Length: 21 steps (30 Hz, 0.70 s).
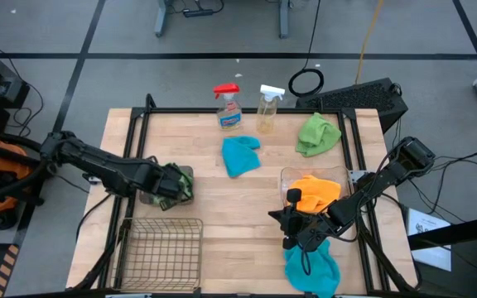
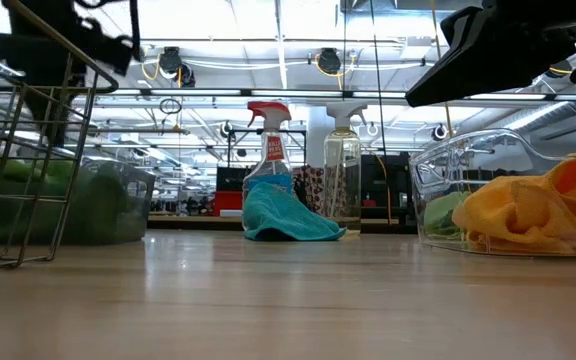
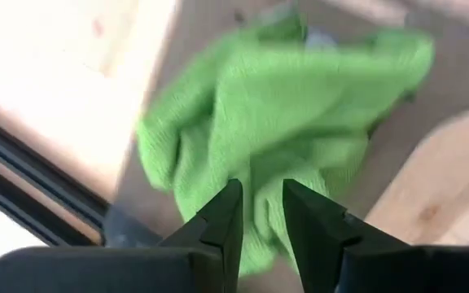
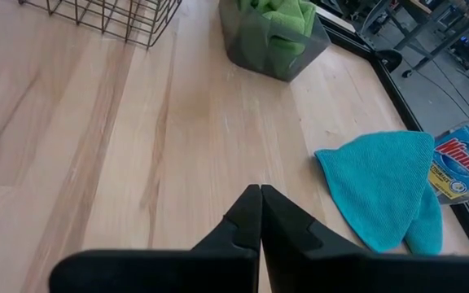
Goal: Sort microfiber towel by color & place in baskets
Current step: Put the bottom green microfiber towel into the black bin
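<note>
Towel count visible: two teal, two green, orange fabric bunched in one tub (can't separate into one or two).

Left gripper [image 3: 257, 213] hangs over the smoky grey tub [image 1: 184, 175], fingers parted a little, nothing pinched. Green towel [image 3: 283, 130] lies crumpled in the tub directly under the fingertips; soft looped pile, loosely folded.

Right gripper [image 4: 260, 213] has its fingers pressed together, empty, over bare wood planks. Clear plastic tub [image 1: 286, 178] sits just behind it, with the orange towel [image 1: 315, 192] piled inside and lapping over the rim. One teal towel [image 1: 311, 266] lies flat just on its near side, at the table's front edge. The other teal towel [image 1: 240, 155] is ahead of it mid-table, folded to a rough triangle, near two spray bottles: red-capped [image 1: 228, 106] and white-capped [image 1: 267, 108]. Second green towel [image 1: 318, 134] is crumpled at the far right, beside the black frame rail.

Wire-mesh basket [image 1: 162, 255], square, stands just in front of the left gripper, at the front left corner. Open wood between the two grippers.
</note>
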Each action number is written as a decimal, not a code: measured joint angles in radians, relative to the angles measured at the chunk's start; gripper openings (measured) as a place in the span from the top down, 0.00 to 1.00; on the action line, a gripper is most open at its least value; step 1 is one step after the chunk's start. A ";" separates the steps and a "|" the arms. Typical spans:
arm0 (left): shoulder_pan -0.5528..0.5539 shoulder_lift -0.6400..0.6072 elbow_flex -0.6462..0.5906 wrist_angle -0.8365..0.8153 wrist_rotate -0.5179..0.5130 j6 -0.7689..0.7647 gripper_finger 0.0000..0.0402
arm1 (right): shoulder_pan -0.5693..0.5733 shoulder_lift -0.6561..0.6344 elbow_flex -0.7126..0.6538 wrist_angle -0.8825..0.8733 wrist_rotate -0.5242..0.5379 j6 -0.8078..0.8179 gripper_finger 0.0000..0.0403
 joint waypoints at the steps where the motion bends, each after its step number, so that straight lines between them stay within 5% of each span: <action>1: 0.000 0.000 0.009 0.002 -0.033 0.002 0.76 | 0.000 0.000 0.000 -0.002 0.000 0.000 1.00; 6: 0.025 0.002 -0.017 0.027 -0.106 0.064 0.77 | 0.000 0.000 0.000 -0.002 0.000 0.007 1.00; 15: 0.136 0.003 -0.175 0.226 -0.034 0.185 0.98 | 0.000 0.000 0.000 0.000 0.000 0.008 1.00; 21: 0.211 0.003 -0.268 0.361 0.033 0.236 0.98 | 0.000 0.000 0.000 0.000 0.000 0.008 1.00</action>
